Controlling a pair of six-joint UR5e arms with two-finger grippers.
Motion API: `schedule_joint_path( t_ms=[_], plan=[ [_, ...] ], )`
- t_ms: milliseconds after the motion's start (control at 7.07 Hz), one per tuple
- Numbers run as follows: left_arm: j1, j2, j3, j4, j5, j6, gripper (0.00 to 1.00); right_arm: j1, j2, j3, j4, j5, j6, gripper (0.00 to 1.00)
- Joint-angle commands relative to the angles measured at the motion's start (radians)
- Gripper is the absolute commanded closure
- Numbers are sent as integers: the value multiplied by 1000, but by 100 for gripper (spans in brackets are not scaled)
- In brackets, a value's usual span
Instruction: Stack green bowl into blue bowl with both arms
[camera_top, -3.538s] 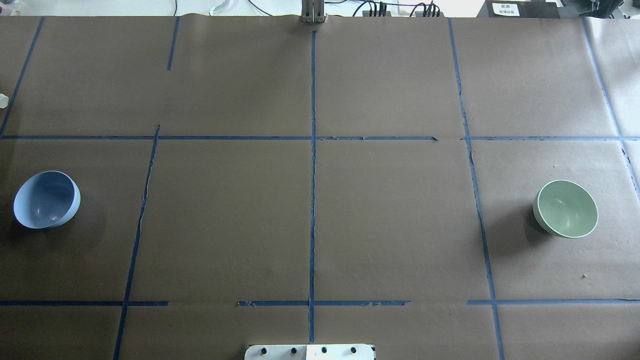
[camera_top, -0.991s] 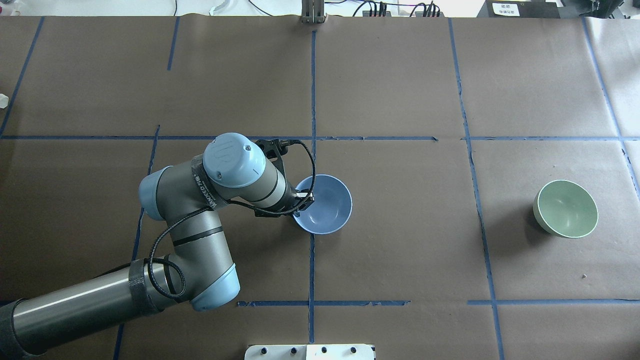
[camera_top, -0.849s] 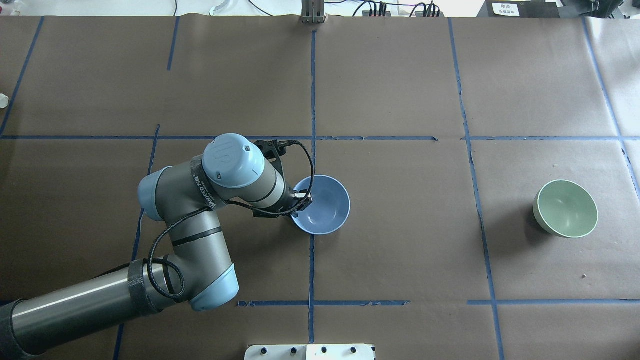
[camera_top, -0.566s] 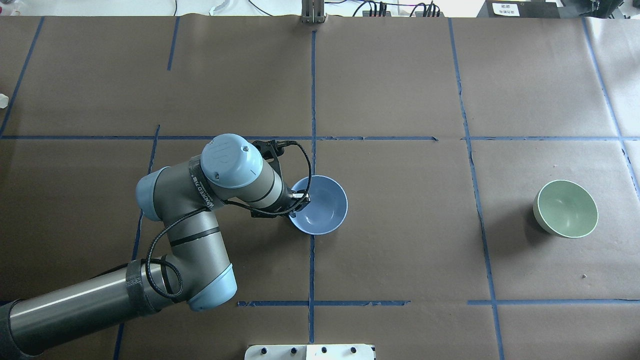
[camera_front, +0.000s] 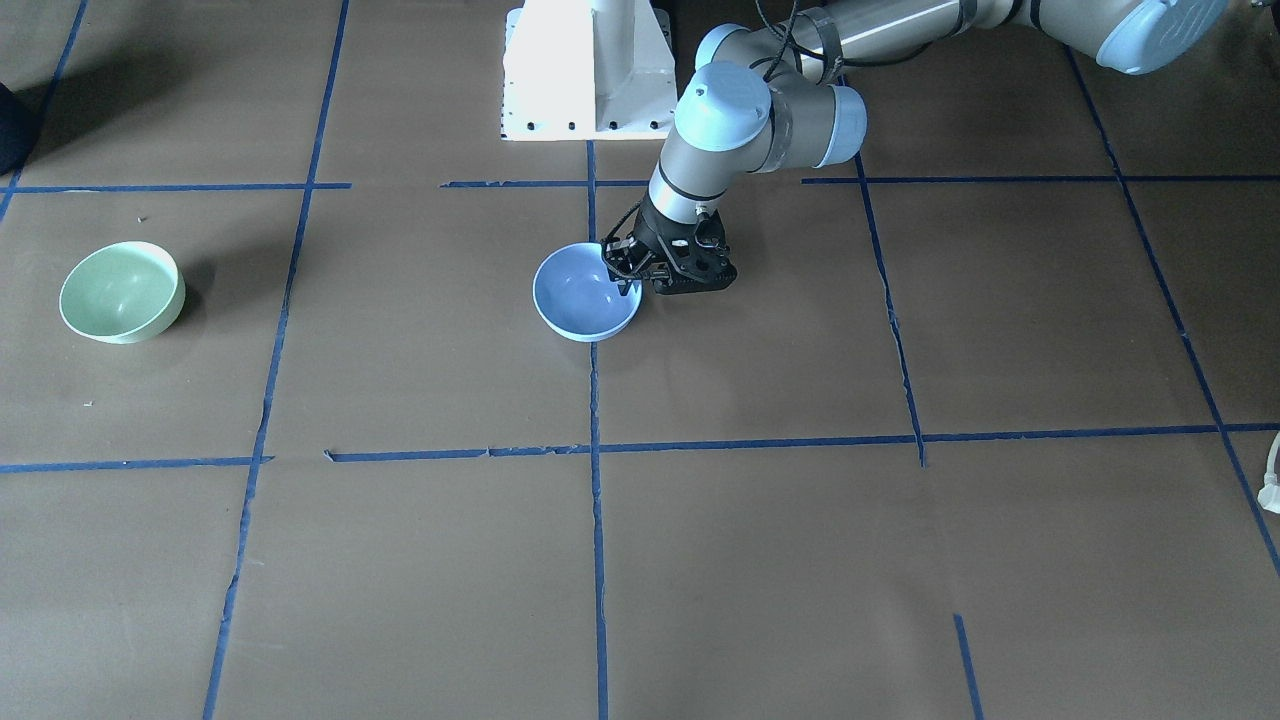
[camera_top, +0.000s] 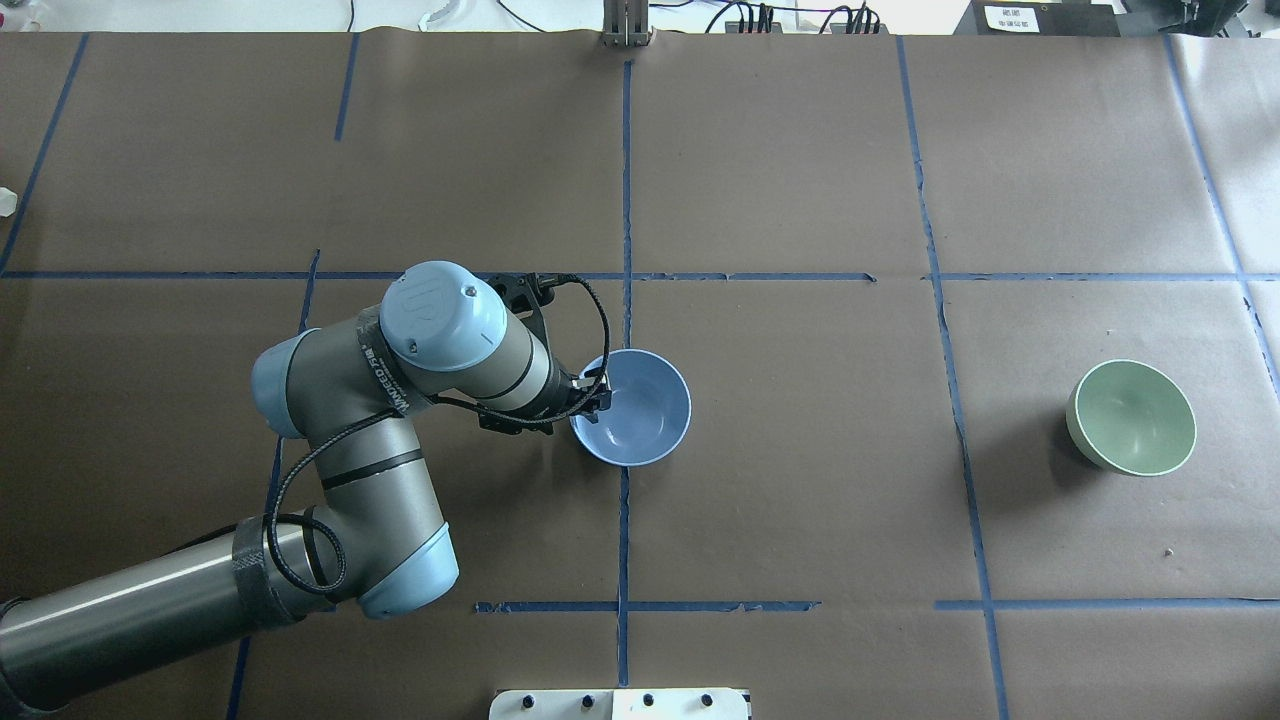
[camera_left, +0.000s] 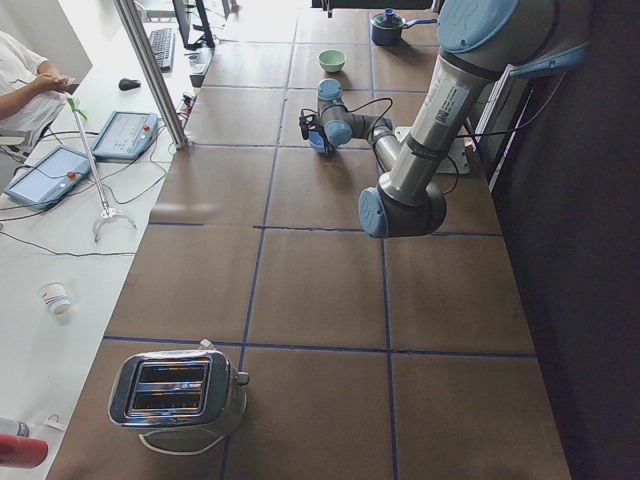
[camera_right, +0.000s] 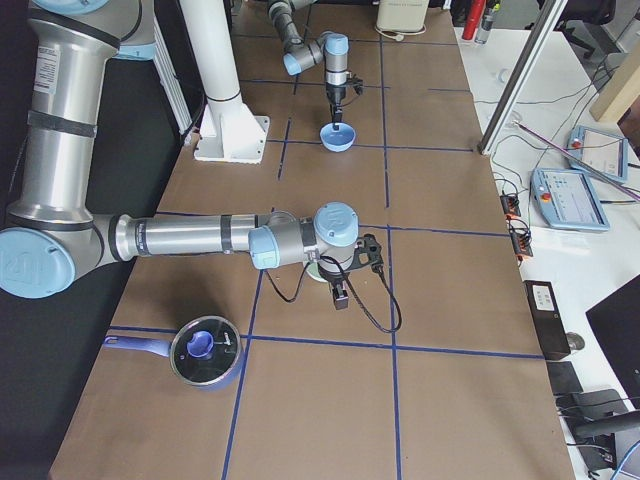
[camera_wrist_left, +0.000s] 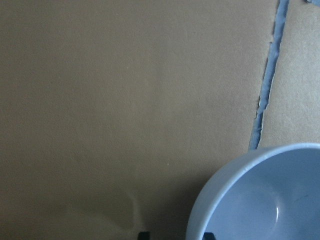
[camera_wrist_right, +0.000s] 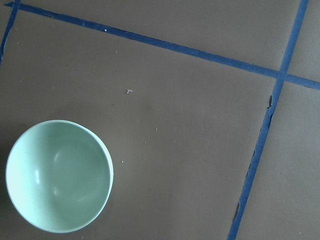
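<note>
The blue bowl stands upright at the table's centre line; it also shows in the front view. My left gripper points down over the bowl's left rim. In the left wrist view the fingertips stand apart astride the rim of the bowl, the outer one clear of the wall, so the gripper looks open. The green bowl stands upright alone at the right. The right wrist view looks down on it. My right gripper shows only in the exterior right view, and I cannot tell its state.
A lidded blue pot sits at the table's right end. A toaster sits at the left end. The white pedestal base stands at the robot's edge. Blue tape lines cross the brown table cover.
3.5 s ago the blue bowl stood at the far left with no arm in view. Over the last second the left arm and the blue bowl drifted slightly left. The green bowl has not moved.
</note>
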Motion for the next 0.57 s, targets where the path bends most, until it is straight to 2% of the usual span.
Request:
schedule_joint_path(
  t_ms=[0, 425],
  plan=[
    [-15, 30, -57, -1, -3, -1, 17, -114, -14, -5, 161, -12, 247, 6],
    [-16, 33, -68, -1, -2, -1, 15, -278, 0, -182, 533, -110, 592, 5]
  ],
)
